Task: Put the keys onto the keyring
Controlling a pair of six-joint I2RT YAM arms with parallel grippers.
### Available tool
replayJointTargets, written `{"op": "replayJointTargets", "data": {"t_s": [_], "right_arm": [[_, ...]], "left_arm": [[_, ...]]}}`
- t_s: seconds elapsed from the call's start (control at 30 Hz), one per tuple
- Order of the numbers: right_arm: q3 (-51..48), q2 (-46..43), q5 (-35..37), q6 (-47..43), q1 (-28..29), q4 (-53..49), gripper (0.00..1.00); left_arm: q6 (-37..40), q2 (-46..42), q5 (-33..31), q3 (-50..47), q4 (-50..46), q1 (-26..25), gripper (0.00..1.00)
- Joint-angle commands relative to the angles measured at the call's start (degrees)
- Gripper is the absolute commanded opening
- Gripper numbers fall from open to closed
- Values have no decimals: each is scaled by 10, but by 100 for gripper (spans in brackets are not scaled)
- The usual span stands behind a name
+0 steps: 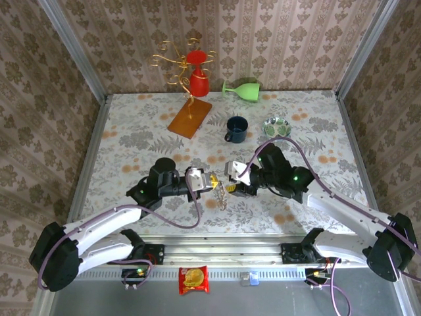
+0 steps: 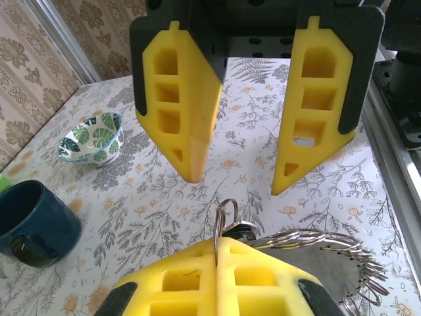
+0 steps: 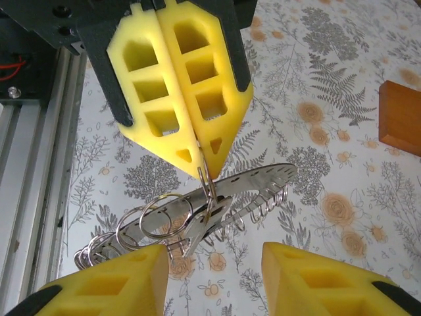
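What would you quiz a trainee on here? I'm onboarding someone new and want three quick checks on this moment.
1. True or false: the right gripper is clamped on the keyring bundle.
2. Which gripper pinches the small wire loop atop the bundle? A) left gripper B) right gripper C) both
3. In the top view, what sits just right of the dark blue mug?
Key: 1 false, its jaws stand open; 2 A; 3 the small leaf-patterned bowl.
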Motion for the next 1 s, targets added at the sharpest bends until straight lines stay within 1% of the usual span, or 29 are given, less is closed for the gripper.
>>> {"op": "replayJointTargets", "data": {"t_s": [0.0, 0.17, 0.37, 0.43, 0.57, 0.67, 0.8, 0.97], "right_arm": [[-8, -8, -13, 43, 2, 35, 42], [-10, 6, -25, 73, 3, 64, 37], [-2, 21, -26, 77, 3, 62, 22], [-1, 22, -26, 77, 3, 59, 21], [-5, 18, -32, 78, 4, 55, 25], [-7, 19, -31, 78, 4, 54, 25], [-5, 23, -31, 77, 4, 50, 18], [1, 24, -15, 66, 4, 29, 6]], "left_arm": [[-9, -4, -2, -10, 48, -5, 0], [-22, -3, -3, -19, 65, -7, 0], [-22, -4, -5, -20, 66, -9, 0], [-24, -3, -5, -21, 69, -10, 0], [-24, -2, -8, -21, 71, -11, 0], [-25, -1, -8, -22, 76, -11, 0], [-26, -2, -8, -22, 76, -11, 0], [-26, -4, -9, -22, 76, -11, 0]]}}
